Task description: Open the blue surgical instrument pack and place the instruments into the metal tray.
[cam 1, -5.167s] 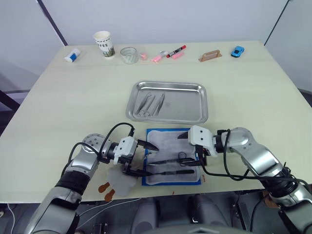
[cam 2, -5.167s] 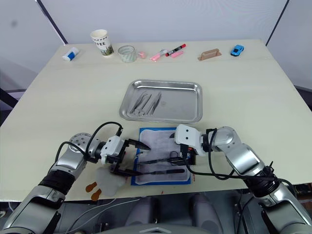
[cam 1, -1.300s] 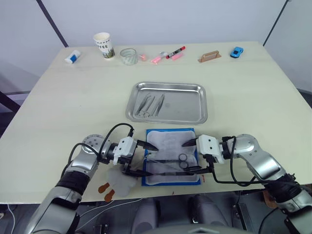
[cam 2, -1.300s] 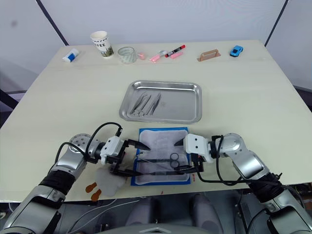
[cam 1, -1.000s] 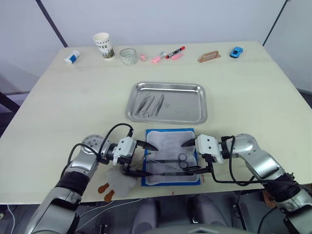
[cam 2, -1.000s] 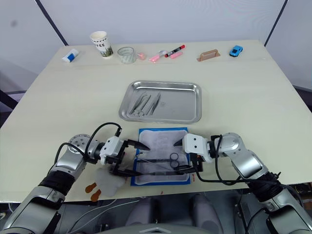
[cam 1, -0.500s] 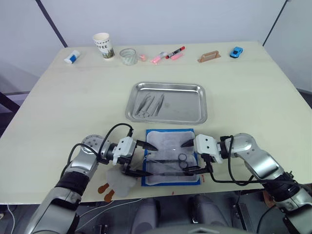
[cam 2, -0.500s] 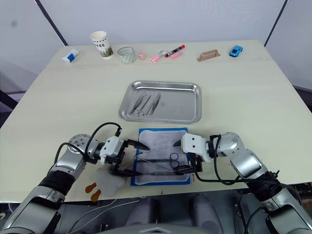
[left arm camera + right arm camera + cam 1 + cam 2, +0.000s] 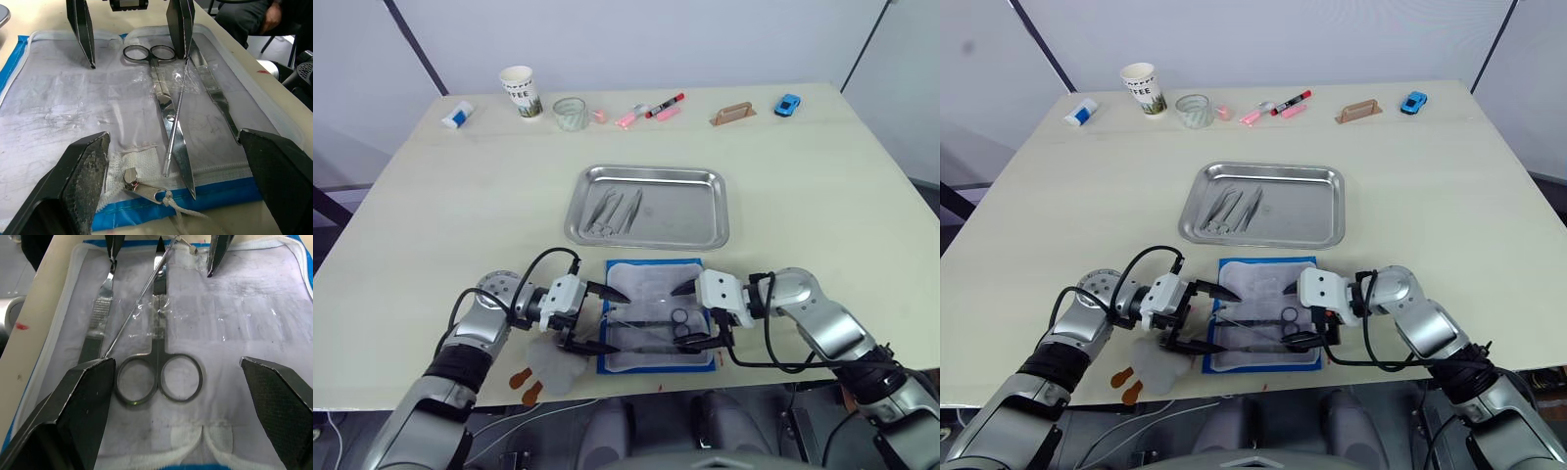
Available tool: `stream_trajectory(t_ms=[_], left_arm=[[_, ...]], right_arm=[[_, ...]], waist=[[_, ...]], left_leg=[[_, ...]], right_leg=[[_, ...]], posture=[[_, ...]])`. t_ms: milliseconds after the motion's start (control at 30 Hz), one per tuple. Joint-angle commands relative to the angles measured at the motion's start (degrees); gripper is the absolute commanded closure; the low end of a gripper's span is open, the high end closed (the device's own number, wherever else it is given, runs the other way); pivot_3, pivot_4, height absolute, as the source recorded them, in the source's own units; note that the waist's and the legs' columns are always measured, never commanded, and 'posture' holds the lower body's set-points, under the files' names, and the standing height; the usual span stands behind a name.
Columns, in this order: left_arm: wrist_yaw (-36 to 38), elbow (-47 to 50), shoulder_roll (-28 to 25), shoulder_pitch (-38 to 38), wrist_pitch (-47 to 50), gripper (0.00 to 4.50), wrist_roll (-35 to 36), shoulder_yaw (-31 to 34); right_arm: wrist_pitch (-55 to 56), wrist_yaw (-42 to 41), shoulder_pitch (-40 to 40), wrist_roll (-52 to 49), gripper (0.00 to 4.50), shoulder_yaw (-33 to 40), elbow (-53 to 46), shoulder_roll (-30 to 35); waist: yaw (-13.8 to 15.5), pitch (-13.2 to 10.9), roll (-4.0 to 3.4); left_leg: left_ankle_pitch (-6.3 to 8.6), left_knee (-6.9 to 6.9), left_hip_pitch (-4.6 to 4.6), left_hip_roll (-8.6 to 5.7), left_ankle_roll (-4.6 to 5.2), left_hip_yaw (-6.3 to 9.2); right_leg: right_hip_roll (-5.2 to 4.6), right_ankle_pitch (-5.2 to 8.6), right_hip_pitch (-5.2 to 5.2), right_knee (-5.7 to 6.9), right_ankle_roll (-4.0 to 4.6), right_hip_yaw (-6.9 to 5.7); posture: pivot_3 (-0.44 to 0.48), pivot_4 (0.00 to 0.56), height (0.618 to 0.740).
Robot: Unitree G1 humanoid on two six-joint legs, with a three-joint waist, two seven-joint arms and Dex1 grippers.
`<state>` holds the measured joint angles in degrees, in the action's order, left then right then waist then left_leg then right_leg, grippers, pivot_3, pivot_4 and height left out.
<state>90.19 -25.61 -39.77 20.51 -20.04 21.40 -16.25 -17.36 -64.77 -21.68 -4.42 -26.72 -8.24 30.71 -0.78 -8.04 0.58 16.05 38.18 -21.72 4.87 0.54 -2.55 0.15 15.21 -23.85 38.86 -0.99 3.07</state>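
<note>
The blue surgical instrument pack lies unzipped and flat near the table's front edge, pale lining up. On the lining rest ring-handled scissors, a thin probe and a flat handle. My left gripper is open over the pack's left side. Facing it, my right gripper is open, its fingers straddling the scissors' rings just above the lining. Behind the pack sits the metal tray holding several instruments.
Along the far edge stand a white tube, a paper cup, a glass, pink and red markers, a brown block and a blue toy car. A pale pad with orange tabs lies at the front edge.
My right gripper has slid a little to the left, further over the pack and the scissors' rings. The left gripper and the instruments have stayed put.
</note>
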Motion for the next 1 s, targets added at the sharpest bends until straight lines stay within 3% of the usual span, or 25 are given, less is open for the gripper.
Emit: stream_trajectory(t_ms=[33, 200, 333, 833, 1000], left_arm=[[2.3, -2.2, -0.8, -1.7, 1.1, 0.04, -3.4, -1.4], [2.3, -2.8, -0.8, -1.3, 0.8, 0.04, -3.5, -1.4], [2.3, -3.2, -0.8, -1.1, 0.7, 0.04, -3.4, -1.7], [2.3, -2.0, -1.4, -2.0, 1.2, 0.04, -3.1, -1.7], [2.3, -1.7, -1.3, -2.3, 1.3, 0.04, -3.0, -1.7]], right_arm=[[-1.5, -0.1, 0.9, -0.1, 0.00, -0.1, -1.7, 0.7], [-4.3, -1.3, -0.1, -3.3, 0.00, 3.3, -6.1, 3.4], [-9.9, -0.4, -1.7, -6.6, 0.00, 3.9, -11.2, 1.8], [-28.5, 7.5, -9.1, -0.5, 0.00, -4.4, -18.1, 1.1], [-30.2, 8.9, -10.0, 1.0, 0.00, -7.0, -18.8, 1.9]], waist=[[0.0, 0.0, 0.00], [0.1, 0.0, -0.01], [0.0, 0.0, -0.03], [0.0, 0.0, -0.04], [0.0, 0.0, -0.03]], left_leg=[[0.00, 0.00, 0.00, 0.00, 0.00, 0.00], [0.00, 0.00, -0.03, 0.00, 0.00, -0.01], [0.00, 0.00, -0.02, 0.00, 0.00, 0.00], [0.00, 0.00, -0.06, 0.00, 0.00, 0.01], [0.00, -0.01, -0.07, 0.00, 0.00, 0.01]], right_leg=[[0.00, 0.00, 0.00, 0.00, 0.00, 0.00], [-0.01, 0.00, -0.01, -0.01, 0.00, 0.00], [0.00, 0.00, -0.02, 0.01, 0.00, 0.00], [-0.01, 0.01, -0.07, 0.00, 0.01, -0.01], [-0.01, 0.01, -0.08, 0.00, 0.03, -0.01]], posture=[[0.000, 0.150, 0.737], [0.000, 0.150, 0.737], [0.000, 0.150, 0.737], [0.000, 0.150, 0.737], [0.000, 0.150, 0.737]])
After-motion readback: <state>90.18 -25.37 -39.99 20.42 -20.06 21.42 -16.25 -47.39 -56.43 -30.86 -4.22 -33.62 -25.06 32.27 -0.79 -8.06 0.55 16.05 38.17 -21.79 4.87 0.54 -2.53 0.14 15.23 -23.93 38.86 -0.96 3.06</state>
